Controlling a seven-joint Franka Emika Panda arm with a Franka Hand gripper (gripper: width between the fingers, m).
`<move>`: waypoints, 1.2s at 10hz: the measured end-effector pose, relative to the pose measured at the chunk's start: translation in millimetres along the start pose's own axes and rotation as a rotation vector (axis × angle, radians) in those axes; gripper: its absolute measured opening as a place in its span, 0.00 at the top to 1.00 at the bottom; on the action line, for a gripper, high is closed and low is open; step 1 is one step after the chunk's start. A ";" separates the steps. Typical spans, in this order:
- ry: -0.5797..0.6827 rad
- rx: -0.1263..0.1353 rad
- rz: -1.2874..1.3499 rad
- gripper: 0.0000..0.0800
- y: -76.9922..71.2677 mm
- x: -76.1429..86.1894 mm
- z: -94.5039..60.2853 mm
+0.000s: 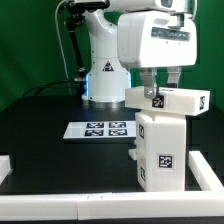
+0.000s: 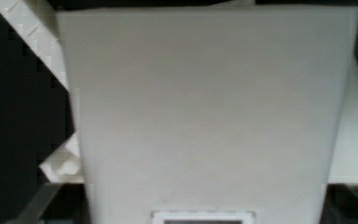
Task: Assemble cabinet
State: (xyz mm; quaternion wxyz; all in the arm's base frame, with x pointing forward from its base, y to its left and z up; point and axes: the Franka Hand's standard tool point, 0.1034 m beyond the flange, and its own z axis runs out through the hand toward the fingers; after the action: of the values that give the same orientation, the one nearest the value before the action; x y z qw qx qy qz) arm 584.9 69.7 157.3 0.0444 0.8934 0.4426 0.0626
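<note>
Now 1 gripper (image 1: 159, 84) holds 1 block (image 1: 168, 98) over 1 cabinet box (image 1: 163, 148)

The white tagged cabinet box (image 1: 162, 150) stands upright directly below the jaws. A smaller white tagged block (image 1: 168, 99) lies across its top, between the jaws.

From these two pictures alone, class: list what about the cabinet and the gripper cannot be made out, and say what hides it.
- Gripper, exterior view: its far fingertip is hidden behind the small white block, so the grip on that side is unclear.
- Cabinet box, exterior view: its far side is turned away and its base is cut off by the white rail.
- Wrist view: a blurred white panel fills the frame, so the fingers show only at the bottom corners.
</note>
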 end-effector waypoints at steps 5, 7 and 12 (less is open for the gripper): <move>0.004 0.009 0.367 0.30 -2.8 2.1 0.2; 0.022 0.023 0.601 0.30 -11.7 9.9 0.1; 0.024 0.053 0.910 0.30 -16.3 13.9 -0.1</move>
State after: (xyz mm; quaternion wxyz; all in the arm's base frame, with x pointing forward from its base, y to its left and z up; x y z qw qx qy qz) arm 580.4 90.6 156.2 -0.0156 0.9970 0.0069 0.0749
